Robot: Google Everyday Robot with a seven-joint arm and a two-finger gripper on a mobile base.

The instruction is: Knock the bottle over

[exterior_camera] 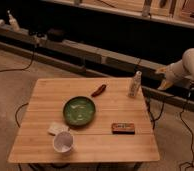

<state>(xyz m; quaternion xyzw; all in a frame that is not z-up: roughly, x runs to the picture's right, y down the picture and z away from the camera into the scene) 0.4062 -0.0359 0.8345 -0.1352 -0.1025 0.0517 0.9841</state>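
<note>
A small clear bottle (135,83) stands upright near the far right edge of the wooden table (85,145). My gripper (160,82) hangs at the end of the white arm (190,62), off the table's right side, a short way to the right of the bottle and about level with it. It does not touch the bottle.
On the table lie a red chili pepper (98,90), a green bowl (79,110), a brown snack bar (123,128), a white cup (63,142) and a pale sponge (55,128). Cables run over the floor around the table. A low shelf runs behind.
</note>
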